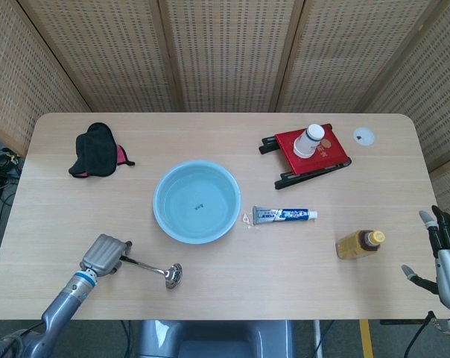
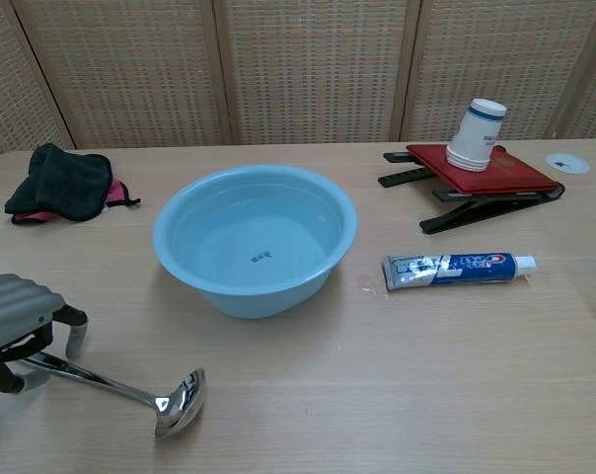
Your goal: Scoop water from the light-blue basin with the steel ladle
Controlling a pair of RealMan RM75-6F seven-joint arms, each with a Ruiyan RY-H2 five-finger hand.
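Observation:
The light-blue basin (image 1: 197, 201) (image 2: 256, 237) stands mid-table with water in it. In front of it, to the left, the steel ladle (image 1: 159, 269) (image 2: 130, 391) lies flat on the table, bowl end pointing right. My left hand (image 1: 106, 255) (image 2: 20, 321) is low over the end of the handle. Its fingers (image 2: 76, 336) hang down on either side of the handle and are not closed on it. My right hand (image 1: 445, 253) hangs off the table's right front corner, fingers spread and holding nothing; the chest view does not show it.
A black cloth (image 1: 96, 149) lies at the back left. A red stand (image 1: 308, 155) carries a white cup (image 1: 310, 139) at the back right. A toothpaste tube (image 1: 284, 215) lies right of the basin, an amber bottle (image 1: 360, 243) further right.

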